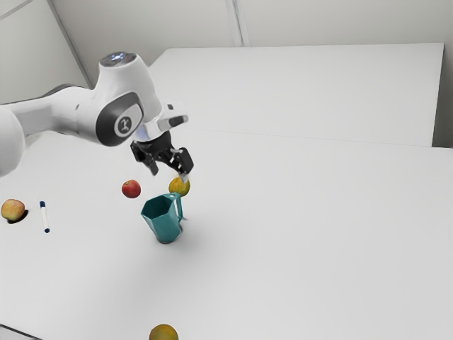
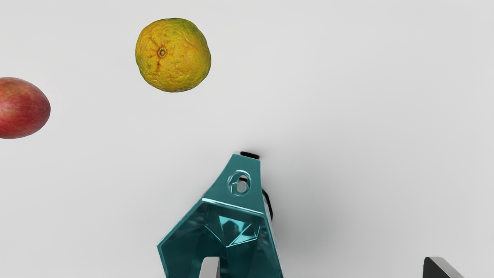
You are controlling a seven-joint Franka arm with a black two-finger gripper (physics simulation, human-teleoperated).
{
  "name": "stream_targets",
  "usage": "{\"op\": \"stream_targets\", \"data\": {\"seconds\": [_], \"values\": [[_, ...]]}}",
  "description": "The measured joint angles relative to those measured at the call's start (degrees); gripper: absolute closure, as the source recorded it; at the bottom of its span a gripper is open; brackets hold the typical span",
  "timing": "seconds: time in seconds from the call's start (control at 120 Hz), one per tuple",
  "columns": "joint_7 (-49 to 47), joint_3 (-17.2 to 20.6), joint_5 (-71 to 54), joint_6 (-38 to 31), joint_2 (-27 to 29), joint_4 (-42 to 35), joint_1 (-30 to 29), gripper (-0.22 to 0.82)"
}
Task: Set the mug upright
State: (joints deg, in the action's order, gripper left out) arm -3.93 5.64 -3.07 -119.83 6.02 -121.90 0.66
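Tool (image 1: pixel 170 174) released above the mug (image 1: pixel 163 224), which looks stiff, light, probably slick; best pinched by its handle (image 1: pixel 179 207).

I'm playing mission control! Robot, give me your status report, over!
Gripper open, empty. Teal mug below, mouth up. Something black beside mug, can't tell what; orange nearby. Over.

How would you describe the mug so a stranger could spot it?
On the white table, look below the robot's black hand. The mug there is teal, faceted and hollow, with a handle; its neighbours, a yellowish citrus and a red apple, are round fruit.
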Motion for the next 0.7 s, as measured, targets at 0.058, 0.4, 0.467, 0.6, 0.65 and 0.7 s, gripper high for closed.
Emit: {"op": "stream_targets", "data": {"seconds": [0.058,0.4,0.467,0.6,0.65,0.7], "values": [[0.00,0.05,0.88,2.46,-0.79,2.28,-0.24,0.03],[-0.04,0.18,2.26,14.49,-4.75,15.65,-0.06,0.03],[-0.06,0.22,2.27,15.75,-5.54,17.77,-0.10,0.02],[-0.07,0.17,2.28,17.29,-7.32,21.38,-0.05,0.02],[-0.07,0.16,2.26,17.74,-7.82,22.61,-0.08,0.02],[-0.08,0.16,2.24,18.44,-8.08,24.01,-0.14,0.02]]}}
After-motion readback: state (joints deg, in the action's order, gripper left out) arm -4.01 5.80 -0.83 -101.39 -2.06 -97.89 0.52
